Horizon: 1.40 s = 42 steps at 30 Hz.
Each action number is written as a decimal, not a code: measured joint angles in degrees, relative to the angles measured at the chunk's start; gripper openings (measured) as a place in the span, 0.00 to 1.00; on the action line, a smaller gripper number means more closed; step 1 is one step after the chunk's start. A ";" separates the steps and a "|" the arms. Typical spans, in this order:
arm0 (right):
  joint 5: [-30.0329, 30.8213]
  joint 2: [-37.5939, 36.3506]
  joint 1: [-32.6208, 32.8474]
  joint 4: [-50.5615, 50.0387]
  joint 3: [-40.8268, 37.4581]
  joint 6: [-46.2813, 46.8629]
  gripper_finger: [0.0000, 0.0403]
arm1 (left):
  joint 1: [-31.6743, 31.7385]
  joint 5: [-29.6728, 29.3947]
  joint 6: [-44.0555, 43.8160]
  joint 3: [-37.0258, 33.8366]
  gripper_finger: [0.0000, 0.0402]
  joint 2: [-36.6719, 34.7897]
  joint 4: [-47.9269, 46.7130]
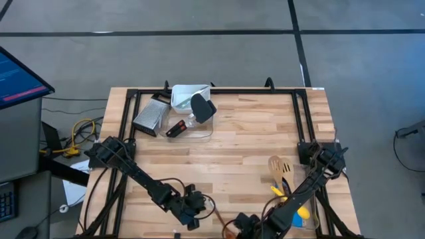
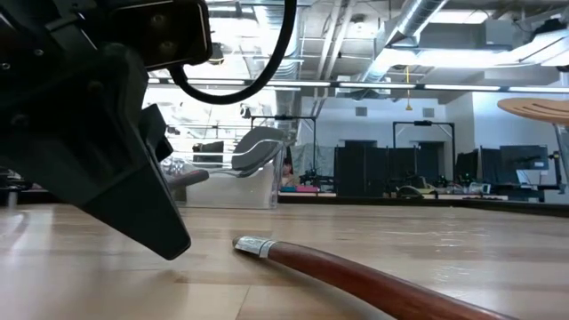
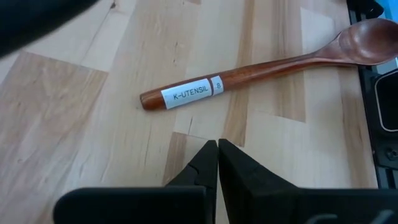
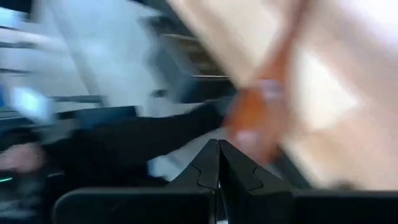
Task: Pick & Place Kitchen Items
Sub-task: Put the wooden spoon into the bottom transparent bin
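one wooden spoon [image 3: 261, 73] lies just beyond the closed left pincer [image 3: 217, 155].

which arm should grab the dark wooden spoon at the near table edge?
Left, probably. The left gripper, fingers shut, points at the reddish-brown wooden spoon with the white label lying just ahead of it. The right gripper, also shut, has only a blurred view.

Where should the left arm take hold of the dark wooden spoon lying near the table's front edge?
Probably mid-handle on the wooden spoon, just past its white label, coming straight down with the fingers across the shaft. It lies flat, and the handle is slim and straight there, unlike the wide bowl.
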 joint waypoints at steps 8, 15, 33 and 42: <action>0.32 3.63 -0.53 -3.64 4.68 0.33 0.00 | 0.00 0.01 0.11 0.00 0.00 0.00 0.15; -2.07 6.01 -1.30 -3.98 4.32 0.54 0.00 | 0.00 0.02 0.11 0.02 0.00 0.00 0.44; -3.44 7.45 -4.27 -7.88 4.52 1.01 0.00 | 0.00 -0.06 0.12 0.04 0.00 0.00 0.66; -3.44 7.16 -8.70 -13.47 4.67 -2.59 0.00 | -0.02 -0.11 2.68 0.04 0.00 0.00 0.57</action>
